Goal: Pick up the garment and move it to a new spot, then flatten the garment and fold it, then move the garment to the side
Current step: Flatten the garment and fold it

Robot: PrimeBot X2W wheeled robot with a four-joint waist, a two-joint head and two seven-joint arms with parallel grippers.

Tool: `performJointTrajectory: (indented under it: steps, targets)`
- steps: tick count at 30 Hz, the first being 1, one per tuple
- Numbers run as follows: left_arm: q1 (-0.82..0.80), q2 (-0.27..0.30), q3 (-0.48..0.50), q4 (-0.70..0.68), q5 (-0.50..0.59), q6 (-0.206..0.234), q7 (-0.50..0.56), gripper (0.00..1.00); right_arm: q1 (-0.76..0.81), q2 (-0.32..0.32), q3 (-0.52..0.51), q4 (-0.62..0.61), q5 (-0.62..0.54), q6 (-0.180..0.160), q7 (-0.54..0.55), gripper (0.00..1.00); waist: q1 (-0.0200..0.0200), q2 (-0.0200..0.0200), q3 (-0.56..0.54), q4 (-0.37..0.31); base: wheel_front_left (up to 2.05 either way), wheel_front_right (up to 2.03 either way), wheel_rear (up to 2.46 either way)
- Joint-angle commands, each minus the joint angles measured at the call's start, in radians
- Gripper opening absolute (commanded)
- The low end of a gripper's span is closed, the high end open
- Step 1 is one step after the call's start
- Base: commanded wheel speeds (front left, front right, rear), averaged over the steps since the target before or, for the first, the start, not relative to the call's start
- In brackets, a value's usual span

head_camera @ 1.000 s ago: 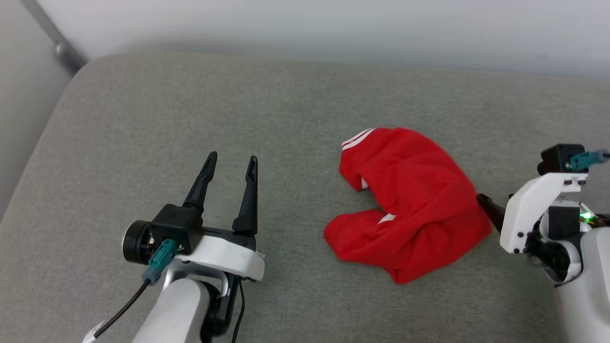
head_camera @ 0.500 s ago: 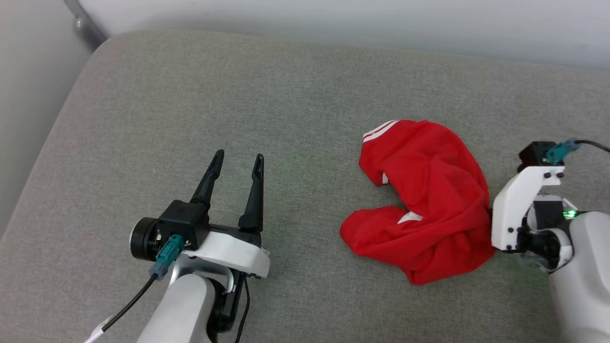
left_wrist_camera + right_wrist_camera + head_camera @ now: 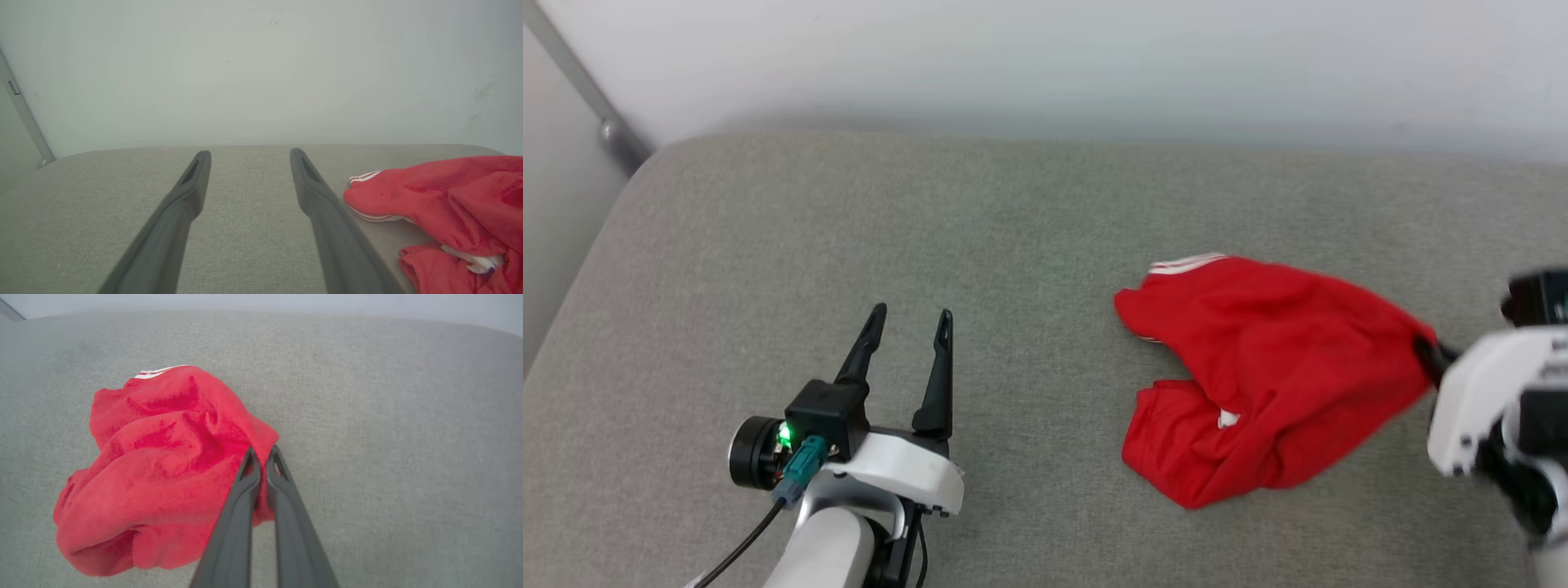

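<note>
Saw a big grey cloth cushion (image 3: 849, 245) stretched out under both tools. Found the crumpled, soft red T-shirt (image 3: 1282, 376) with white stripe trim bunched up right in front of the right gripper (image 3: 262, 452), and well off to the right of the left gripper (image 3: 912, 312). Noted the right gripper's two dark fingers pressed together, pinching a fold at the shirt's near edge. Noted the left gripper's fingers spread wide over bare cushion, holding nothing. Judged the step to be picking the shirt up. Probably needed next: open the right gripper and let go of the fold.
</note>
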Motion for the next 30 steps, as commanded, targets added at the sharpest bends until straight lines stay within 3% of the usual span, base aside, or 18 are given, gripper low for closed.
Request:
performJointTrajectory:
  steps: [1, 5, 9, 10, 11, 21, 25, 30]
  targets:
    - [0.016, 0.006, -0.002, -0.004, 0.001, 0.006, 0.004, 1.00, 0.062, 0.022, -0.025, -0.027, -0.014, 0.000, 0.009, 0.00, 0.0000, -0.0001, -0.031, -0.027, 0.00, 0.00, 0.00]
    - [0.047, 0.010, -0.003, -0.010, -0.009, 0.014, 0.017, 1.00, 0.268, 0.108, -0.115, -0.082, -0.042, 0.000, 0.042, 0.00, 0.0000, -0.0001, -0.066, -0.051, 0.00, 0.00, 0.00]
    - [0.082, 0.014, -0.002, -0.015, -0.020, 0.024, 0.032, 1.00, 0.423, 0.165, -0.123, -0.053, -0.034, 0.000, 0.052, 0.03, 0.0000, -0.0001, -0.096, -0.067, 0.00, 0.00, 0.00]
    - [0.088, 0.016, -0.001, -0.015, -0.020, 0.026, 0.033, 1.00, 0.438, 0.170, -0.116, -0.050, -0.031, 0.000, 0.041, 0.15, 0.0000, -0.0001, -0.101, -0.071, 0.00, 0.00, 0.00]
    - [0.095, 0.017, 0.000, -0.017, -0.022, 0.027, 0.038, 1.00, 0.454, 0.174, -0.111, -0.047, -0.032, 0.000, 0.027, 1.00, 0.0000, -0.0001, -0.106, -0.074, 0.00, 0.00, 0.00]
    - [0.125, 0.029, -0.001, -0.051, -0.030, 0.044, 0.052, 1.00, 0.376, 0.190, -0.180, -0.093, -0.067, 0.000, -0.296, 1.00, 0.0000, -0.0001, -0.116, -0.087, 0.00, 0.00, 0.00]
    - [0.108, 0.031, 0.000, -0.067, -0.029, 0.046, 0.052, 1.00, 0.305, 0.189, -0.169, -0.083, -0.079, 0.000, -0.279, 1.00, 0.0000, -0.0001, -0.096, -0.084, 0.00, 0.00, 0.00]
    - [0.063, 0.026, -0.013, -0.082, -0.018, 0.036, 0.050, 1.00, 0.142, 0.142, -0.098, -0.026, -0.070, 0.000, -0.123, 1.00, 0.0000, -0.0001, -0.043, -0.053, 0.00, 0.00, 0.00]
